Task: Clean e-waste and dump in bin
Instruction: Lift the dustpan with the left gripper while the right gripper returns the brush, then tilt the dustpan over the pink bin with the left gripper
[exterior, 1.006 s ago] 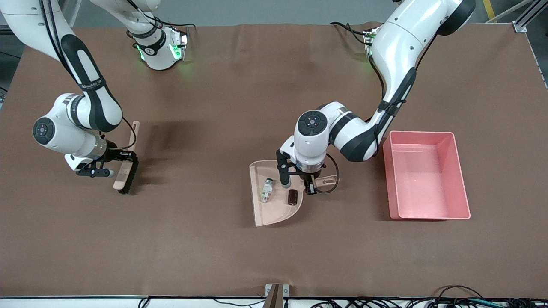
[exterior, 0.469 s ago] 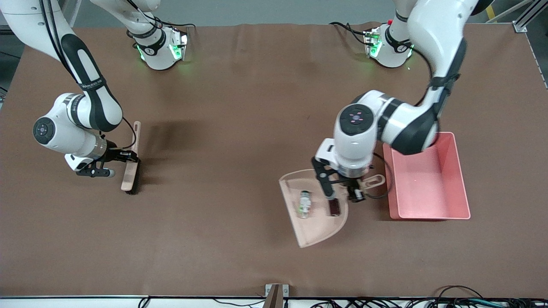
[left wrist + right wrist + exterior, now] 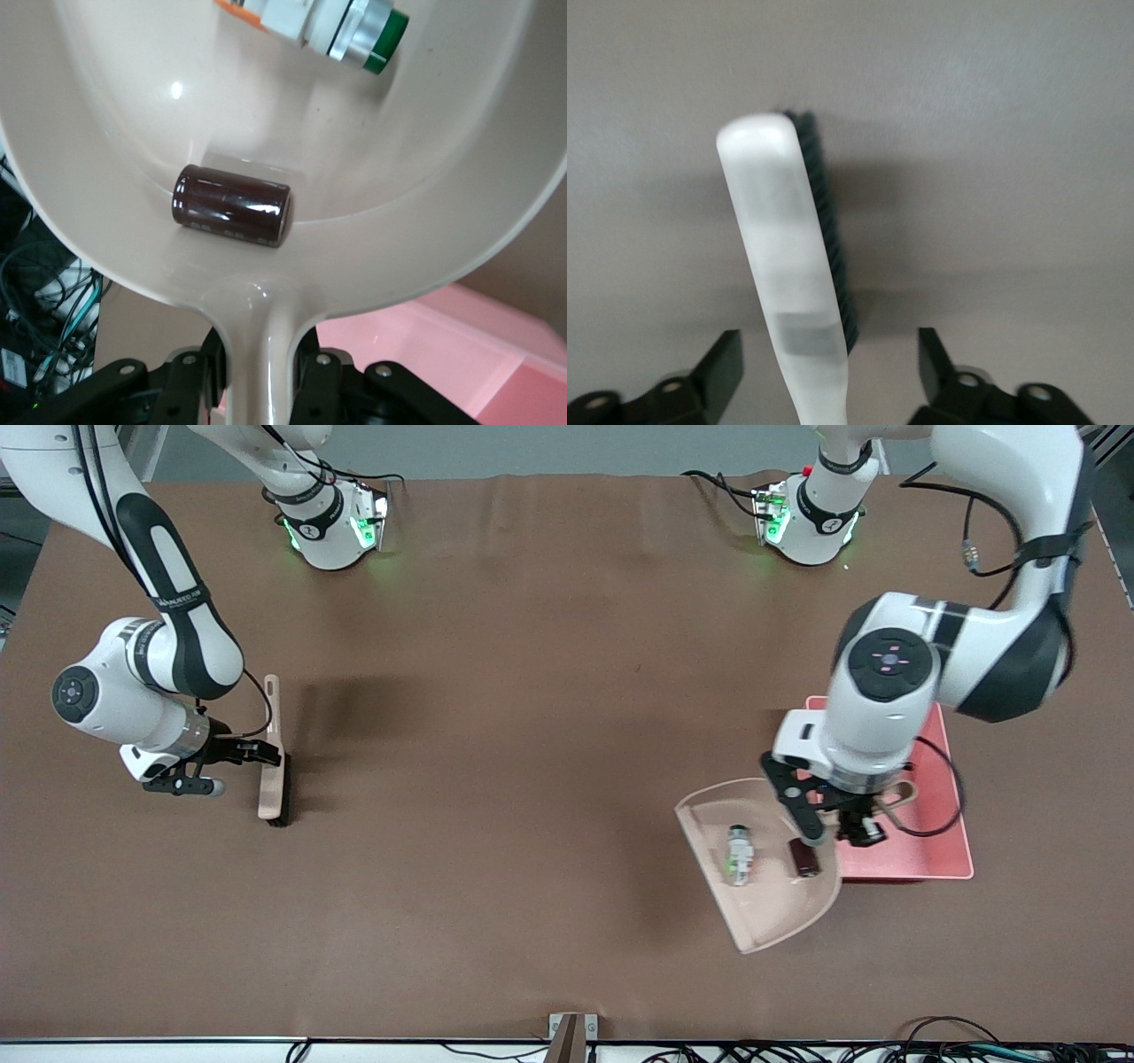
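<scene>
My left gripper (image 3: 842, 828) is shut on the handle of the beige dustpan (image 3: 762, 903) and holds it in the air. The handle end is over the pink bin (image 3: 921, 859); the pan's mouth is over the table beside the bin. Both e-waste pieces lie in the pan: the whitish component with green (image 3: 738, 855) and the dark maroon block (image 3: 803, 859). The left wrist view shows the block (image 3: 230, 205), the component (image 3: 310, 22), the gripper (image 3: 263, 363) and the bin (image 3: 478, 354). My right gripper (image 3: 226, 769) is open astride the brush (image 3: 270, 726).
The brush (image 3: 788, 248) rests on its dark bristles on the brown table cover near the right arm's end, its handle between the right gripper's (image 3: 828, 350) spread fingers without touching them. Cables run along the table edge nearest the front camera.
My left arm has carried the dustpan, with both pieces in it, from mid-table to the bin. The brush has straightened and shifted slightly with my right arm.
</scene>
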